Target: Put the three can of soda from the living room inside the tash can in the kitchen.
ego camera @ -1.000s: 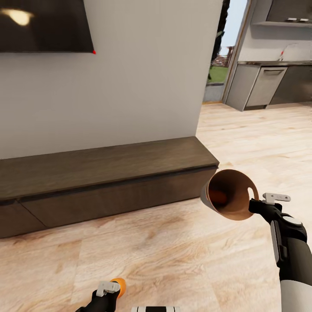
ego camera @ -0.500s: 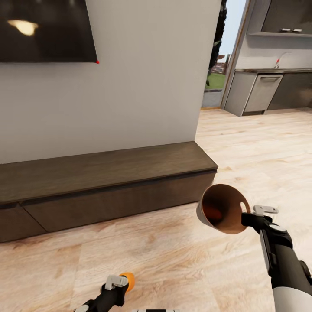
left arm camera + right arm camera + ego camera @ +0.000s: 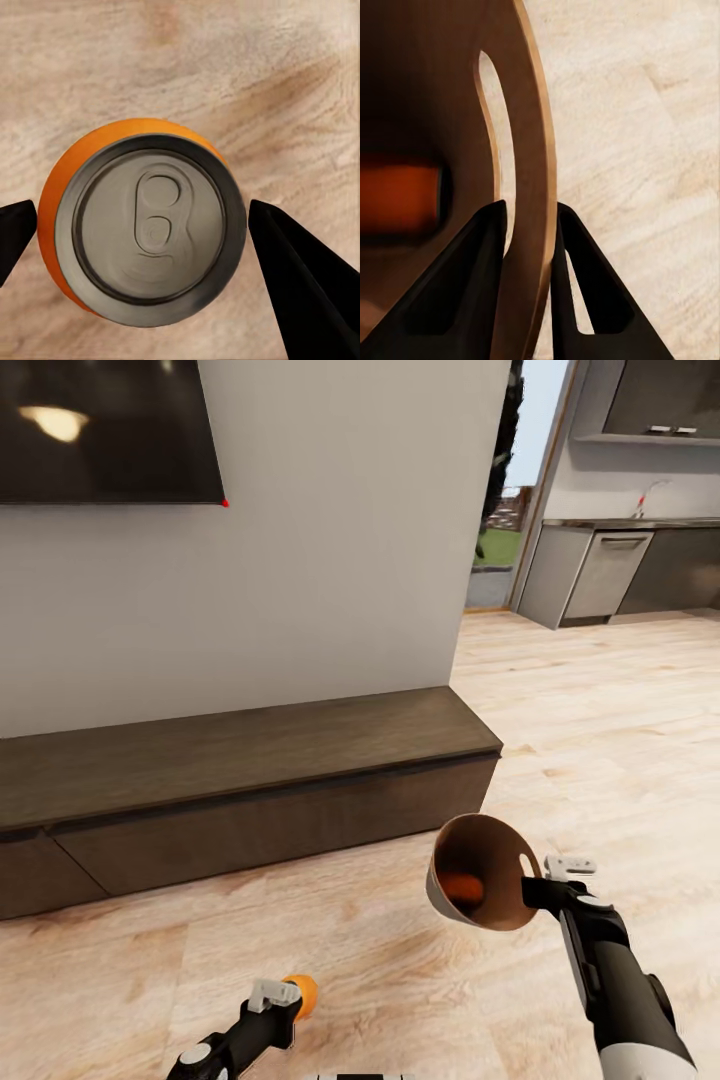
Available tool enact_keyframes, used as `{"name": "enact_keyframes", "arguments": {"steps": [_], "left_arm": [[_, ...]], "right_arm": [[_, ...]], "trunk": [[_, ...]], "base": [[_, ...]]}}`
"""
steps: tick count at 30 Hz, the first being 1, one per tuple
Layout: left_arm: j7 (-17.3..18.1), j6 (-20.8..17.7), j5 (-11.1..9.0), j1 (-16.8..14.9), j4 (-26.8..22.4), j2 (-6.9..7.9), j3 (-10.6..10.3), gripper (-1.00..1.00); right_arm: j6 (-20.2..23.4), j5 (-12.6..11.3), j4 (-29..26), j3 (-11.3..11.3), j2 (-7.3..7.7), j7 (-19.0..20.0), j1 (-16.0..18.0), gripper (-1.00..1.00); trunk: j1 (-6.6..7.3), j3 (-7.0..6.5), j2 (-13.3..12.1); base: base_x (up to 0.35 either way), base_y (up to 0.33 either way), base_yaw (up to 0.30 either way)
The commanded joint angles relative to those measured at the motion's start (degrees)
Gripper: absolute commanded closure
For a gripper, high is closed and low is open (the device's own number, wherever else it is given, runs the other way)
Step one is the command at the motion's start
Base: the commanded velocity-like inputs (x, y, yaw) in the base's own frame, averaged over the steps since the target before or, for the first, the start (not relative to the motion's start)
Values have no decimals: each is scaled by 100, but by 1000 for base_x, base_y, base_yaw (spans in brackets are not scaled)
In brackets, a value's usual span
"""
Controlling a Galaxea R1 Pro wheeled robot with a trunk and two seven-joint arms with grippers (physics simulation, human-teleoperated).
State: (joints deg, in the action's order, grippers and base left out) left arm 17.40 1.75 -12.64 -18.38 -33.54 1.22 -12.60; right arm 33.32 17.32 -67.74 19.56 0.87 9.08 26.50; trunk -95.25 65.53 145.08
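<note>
Roughly midway, by my judgement: the right gripper (image 3: 535, 881) pinches the rim of a tilted wooden trash bin (image 3: 478, 872), and an orange can (image 3: 397, 196) already lies inside it. Near the bin, lower over the wood floor (image 3: 400, 950), the left gripper (image 3: 285, 1000) holds a second orange soda can (image 3: 142, 225) between its fingers. No third can is visible. The kitchen (image 3: 625, 560) lies well beyond the bin, past the dark TV bench (image 3: 240, 770).

My feed is evenly bright and sharp, daylight at the doorway (image 3: 497, 530), a lamp glare on the television (image 3: 105, 430).
</note>
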Motion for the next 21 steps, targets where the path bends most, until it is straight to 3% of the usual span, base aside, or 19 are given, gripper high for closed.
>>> {"name": "enact_keyframes", "arguments": {"steps": [1,5,9,10,16,18,21], "left_arm": [[19,33,33,-33,2,10,13,100],[136,161,132,-164,126,-4,55,100],[254,287,150,-285,247,-7,70,100],[562,880,151,-289,455,-9,74,100],[676,386,141,-288,-660,9,97,100],[694,127,134,-239,-1246,27,105,100],[707,-39,132,-212,-1605,33,108,100]], "right_arm": [[-33,-37,35,-34,33,40,2,100],[-174,17,181,94,163,79,-52,100],[-332,243,331,229,159,109,-63,100],[-661,-327,635,620,154,703,-64,100],[-669,-311,656,561,136,684,-66,100],[-658,-307,662,337,132,630,-66,100],[-639,-302,664,172,127,600,-66,100]], "trunk": [[1,0,1],[1,0,1],[1,0,1],[1,0,1],[1,0,1],[1,0,1],[1,0,1]], "base": [[0,0,0],[0,0,0],[0,0,0],[0,0,0],[0,0,0],[0,0,0],[0,0,0]]}}
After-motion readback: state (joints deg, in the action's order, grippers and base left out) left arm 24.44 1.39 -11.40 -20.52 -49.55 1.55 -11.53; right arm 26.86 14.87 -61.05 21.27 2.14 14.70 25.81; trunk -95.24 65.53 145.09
